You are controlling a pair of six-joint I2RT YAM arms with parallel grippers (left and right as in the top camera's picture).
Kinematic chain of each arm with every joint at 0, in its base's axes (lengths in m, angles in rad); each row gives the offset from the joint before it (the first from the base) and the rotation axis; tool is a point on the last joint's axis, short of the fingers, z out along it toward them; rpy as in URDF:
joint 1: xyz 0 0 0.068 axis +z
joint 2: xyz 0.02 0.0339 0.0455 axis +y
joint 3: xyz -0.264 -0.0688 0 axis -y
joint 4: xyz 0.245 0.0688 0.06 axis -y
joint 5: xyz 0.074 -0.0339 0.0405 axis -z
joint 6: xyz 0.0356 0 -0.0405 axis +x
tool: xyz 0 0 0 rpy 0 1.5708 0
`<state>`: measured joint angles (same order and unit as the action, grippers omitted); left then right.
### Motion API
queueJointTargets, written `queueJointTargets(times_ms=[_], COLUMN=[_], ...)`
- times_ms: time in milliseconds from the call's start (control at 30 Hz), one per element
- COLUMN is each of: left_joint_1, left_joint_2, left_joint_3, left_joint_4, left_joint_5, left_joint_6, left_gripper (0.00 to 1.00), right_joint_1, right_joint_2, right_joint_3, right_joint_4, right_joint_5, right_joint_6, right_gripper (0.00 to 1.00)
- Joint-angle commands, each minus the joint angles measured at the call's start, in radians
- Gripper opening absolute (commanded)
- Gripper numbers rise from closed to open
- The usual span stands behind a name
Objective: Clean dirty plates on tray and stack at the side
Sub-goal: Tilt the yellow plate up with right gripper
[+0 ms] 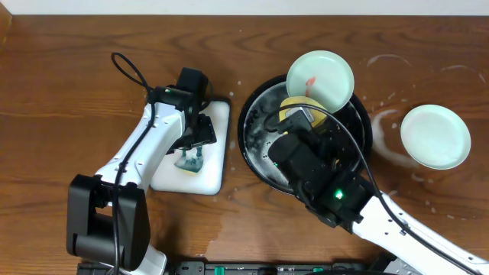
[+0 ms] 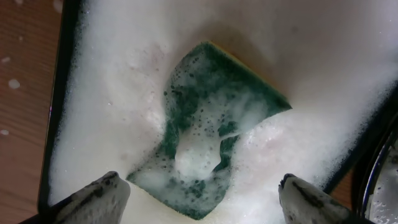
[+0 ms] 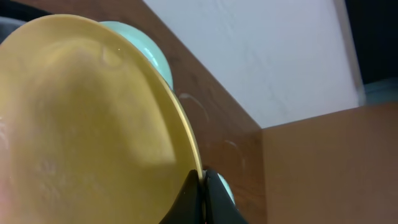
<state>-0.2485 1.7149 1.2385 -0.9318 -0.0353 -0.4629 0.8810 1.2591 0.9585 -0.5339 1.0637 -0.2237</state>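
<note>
The black tray (image 1: 256,156) sits mid-table, wet and soapy. A mint-green plate with a red smear (image 1: 321,75) leans on its far rim. My right gripper (image 1: 303,121) is over the tray, shut on the rim of the yellow plate (image 1: 293,105). In the right wrist view the fingers (image 3: 204,186) pinch the yellow plate's edge (image 3: 81,124), with the mint plate (image 3: 148,51) behind it. A second mint-green plate (image 1: 435,136) lies on the tabletop at the right. My left gripper (image 1: 191,149) is open above the sponge.
A black rectangular tray (image 1: 215,149) full of white foam lies left of the round black tray. In it lies a green sponge (image 2: 217,124), between my open left fingers (image 2: 199,196). Soapy streaks mark the wood (image 1: 386,122) between the round black tray and the right plate.
</note>
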Motion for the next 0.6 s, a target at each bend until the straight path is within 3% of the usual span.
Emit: queueJointTargets(times_ms=[0, 567], left_joint_1=[0.003, 0.003], left_joint_2=[0.004, 0.004], left_joint_3=[0.001, 0.001], left_joint_4=[-0.002, -0.002], left_joint_5=[-0.005, -0.005], left_joint_6=[0.01, 0.01], left_gripper=[0.82, 0.82], right_joint_1=[0.028, 0.066], right_joint_2=[-0.018, -0.018], right_joint_3=[0.004, 0.004], right_joint_4=[0.008, 0.035], right_joint_5=[0.112, 0.166], right_joint_6=[-0.029, -0.062], right_gripper=[0.01, 0.01])
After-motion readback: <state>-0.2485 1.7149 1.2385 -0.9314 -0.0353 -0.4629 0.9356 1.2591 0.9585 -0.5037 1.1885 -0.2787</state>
